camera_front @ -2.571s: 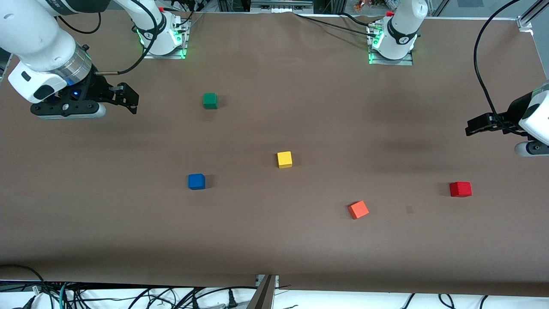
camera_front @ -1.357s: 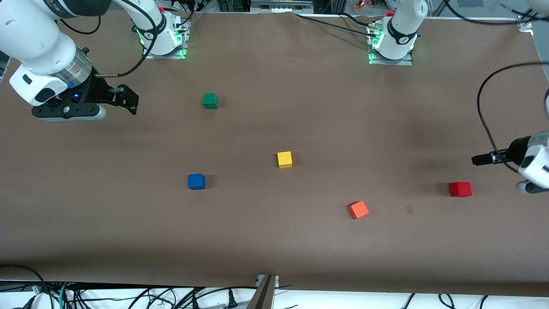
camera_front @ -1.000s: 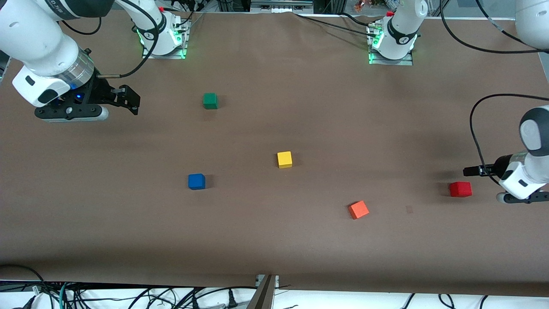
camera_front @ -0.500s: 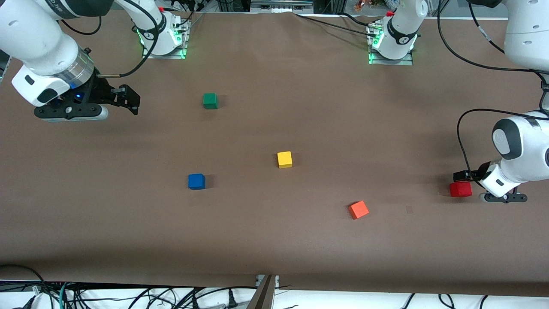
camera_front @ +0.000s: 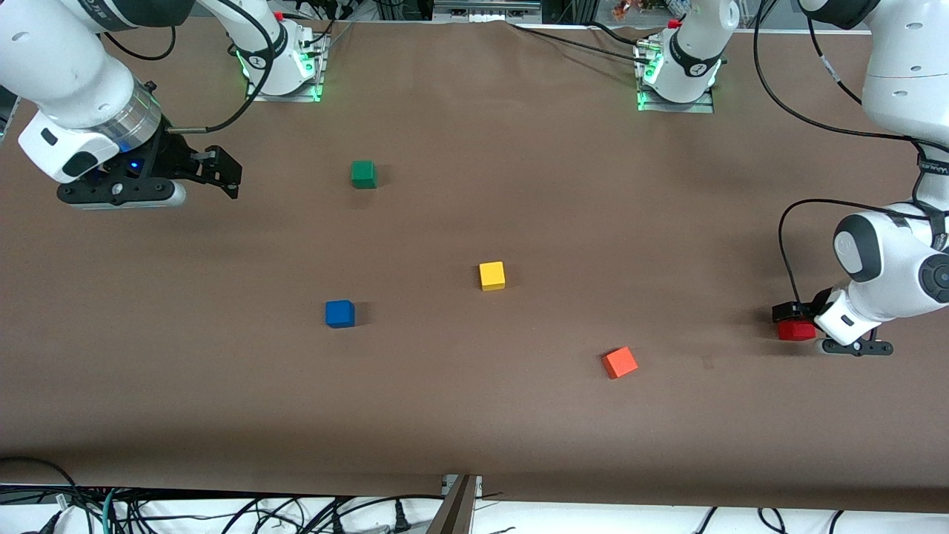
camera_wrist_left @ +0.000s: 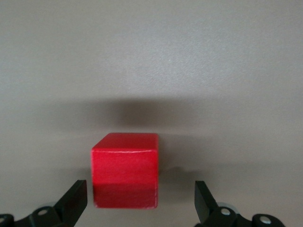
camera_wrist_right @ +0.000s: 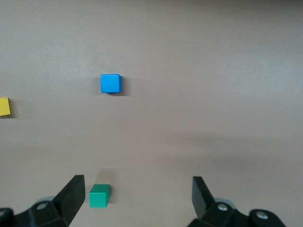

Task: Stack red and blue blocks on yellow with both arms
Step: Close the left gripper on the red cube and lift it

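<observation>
The red block [camera_front: 797, 331] sits near the left arm's end of the table. My left gripper [camera_front: 790, 313] is low around it. In the left wrist view the red block [camera_wrist_left: 124, 170] lies between the open fingers [camera_wrist_left: 75, 201], nearer one finger and touching neither. The blue block [camera_front: 339, 314] and the yellow block [camera_front: 492, 275] rest apart in the middle of the table. My right gripper [camera_front: 228, 174] hangs open and empty at the right arm's end and waits. The right wrist view shows the blue block [camera_wrist_right: 111, 83] and part of the yellow block [camera_wrist_right: 4, 106].
An orange cube [camera_front: 620, 363] lies between the yellow and red blocks, nearer the front camera. A green cube [camera_front: 363, 174] sits toward the robots' bases and also shows in the right wrist view [camera_wrist_right: 100, 196]. Black cables hang from the left arm [camera_front: 890, 252].
My left arm has swung in and come down until its open gripper stands around the red block. The right arm has barely moved. No block has moved.
</observation>
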Robot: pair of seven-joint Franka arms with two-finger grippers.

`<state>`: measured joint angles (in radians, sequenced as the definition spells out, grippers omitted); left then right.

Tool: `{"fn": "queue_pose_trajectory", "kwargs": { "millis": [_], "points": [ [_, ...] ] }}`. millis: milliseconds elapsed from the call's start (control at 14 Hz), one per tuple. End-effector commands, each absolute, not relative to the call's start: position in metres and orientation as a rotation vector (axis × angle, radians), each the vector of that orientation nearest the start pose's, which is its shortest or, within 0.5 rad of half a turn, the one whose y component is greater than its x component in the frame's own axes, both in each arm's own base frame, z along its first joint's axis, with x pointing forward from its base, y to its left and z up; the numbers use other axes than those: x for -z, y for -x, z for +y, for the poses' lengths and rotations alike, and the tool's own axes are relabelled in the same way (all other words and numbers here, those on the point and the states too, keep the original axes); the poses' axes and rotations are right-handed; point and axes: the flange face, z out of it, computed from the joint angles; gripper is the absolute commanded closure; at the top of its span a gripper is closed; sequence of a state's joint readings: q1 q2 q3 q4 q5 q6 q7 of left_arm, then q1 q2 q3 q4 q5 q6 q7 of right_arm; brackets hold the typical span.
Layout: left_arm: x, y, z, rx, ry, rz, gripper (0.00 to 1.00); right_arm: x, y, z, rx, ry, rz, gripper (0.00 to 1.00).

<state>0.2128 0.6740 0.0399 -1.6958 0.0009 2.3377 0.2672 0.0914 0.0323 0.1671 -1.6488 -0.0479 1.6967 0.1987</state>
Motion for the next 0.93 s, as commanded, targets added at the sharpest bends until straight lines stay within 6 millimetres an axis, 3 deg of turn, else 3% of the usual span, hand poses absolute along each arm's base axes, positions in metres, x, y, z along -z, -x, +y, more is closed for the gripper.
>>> {"fn": "queue_pose_trajectory", "kwargs": {
  "millis": [0, 286, 357, 500, 643, 786, 857],
  "points": [
    [-0.205, -0.656, 0.168, -0.017, 3.13, 0.064, 0.0, -0.589, -0.554, 0.144, 0.06, 3.165, -0.091, 0.0],
    [-0.202, -0.656, 0.172, -0.017, 3.129, 0.057, 0.0, -0.591, -0.554, 0.145, 0.055, 3.146, -0.082, 0.0],
    [-0.202, -0.655, 0.173, -0.017, 3.129, 0.054, 0.07, -0.591, -0.553, 0.146, 0.055, 3.145, -0.085, 0.0],
    [-0.204, -0.655, 0.182, -0.01, 3.13, 0.032, 0.44, -0.594, -0.554, 0.146, 0.062, 3.144, -0.082, 0.0],
    [-0.205, -0.655, 0.182, -0.002, 3.14, 0.017, 0.73, -0.594, -0.554, 0.147, 0.064, 3.142, -0.084, 0.0],
    [-0.206, -0.656, 0.181, 0.002, 3.139, 0.022, 0.91, -0.594, -0.555, 0.147, 0.069, 3.125, -0.098, 0.0],
    [-0.207, -0.657, 0.181, 0.005, 3.139, 0.022, 0.96, -0.592, -0.557, 0.15, 0.064, 3.097, -0.097, 0.0]
  ]
}}
